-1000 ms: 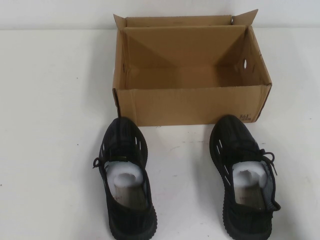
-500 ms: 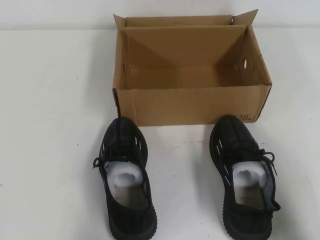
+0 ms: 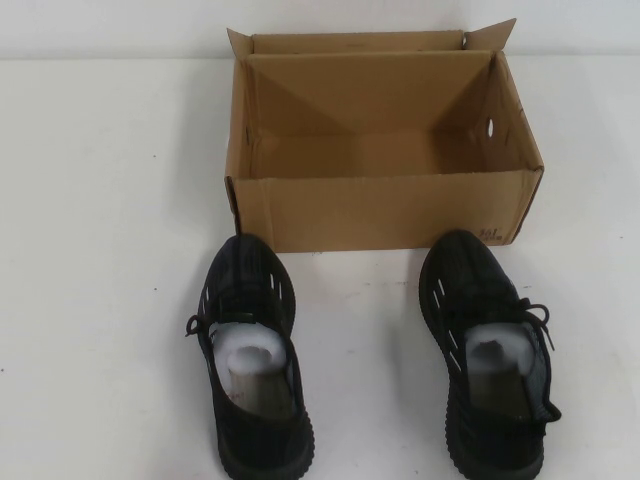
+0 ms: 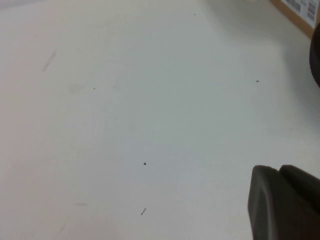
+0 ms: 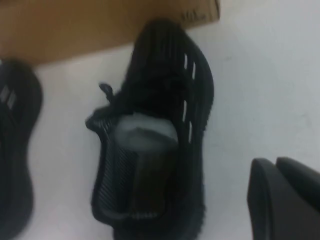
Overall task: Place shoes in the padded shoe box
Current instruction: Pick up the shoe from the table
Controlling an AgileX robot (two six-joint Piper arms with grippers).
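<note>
Two black knit sneakers stand on the white table in front of the brown cardboard box [image 3: 385, 210], toes toward it. The left shoe [image 3: 252, 360] and the right shoe [image 3: 490, 350] both have white stuffing inside. The box is open and empty, with a small hole in its right wall. Neither arm shows in the high view. My left gripper [image 4: 280, 172] is shut and empty over bare table, left of the shoes. My right gripper [image 5: 276, 165] is shut and empty, hovering beside the right shoe [image 5: 165, 90], not touching it. The left shoe [image 5: 15, 140] and the box [image 5: 75, 25] also show there.
The white table [image 3: 100, 250] stretches out on both sides of the box and shoes. A corner of the box with a label [image 4: 300, 12] and a sliver of the left shoe [image 4: 316, 55] show at the edge of the left wrist view.
</note>
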